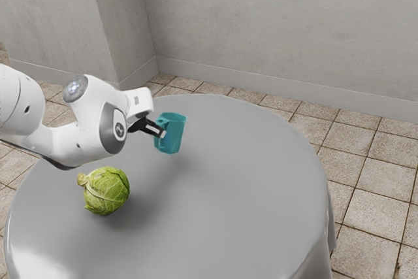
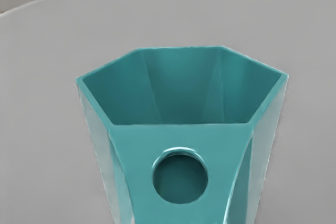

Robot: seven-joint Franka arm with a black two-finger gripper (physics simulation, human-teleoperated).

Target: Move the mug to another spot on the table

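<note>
Nearest the exterior camera, a green cabbage (image 1: 104, 190) sits on the grey round bench (image 1: 248, 213), toward the exterior view's left and well apart from everything else.

Behind it my white arm comes in from the exterior view's left. My pincer (image 1: 159, 132) is out in front of it with its black fingers (image 1: 149, 126) drawn in narrow. They are pinching the teal mug (image 1: 173, 134) on the side of it that faces the arm.

The mug is over the bench's far-left part, beyond the cabbage and toward the exterior view's right of it. It leans a little. I cannot tell whether its base touches the bench or hangs just above it.

From my wrist camera the mug (image 2: 178, 93) is right under my hand, with its mouth open toward the camera. The rim is six-sided and the inside is bare teal. On the side closest to my hand there is a flat teal tab (image 2: 136, 150) with a round hole through it. Past the mug, plain grey bench (image 2: 47, 35) spreads out to its curved far edge.

Beyond the bench in the exterior view lies a floor (image 1: 366, 181) of beige tiles. Farthest back is a grey plastered wall (image 1: 294, 24) with a pale skirting along its foot.
</note>
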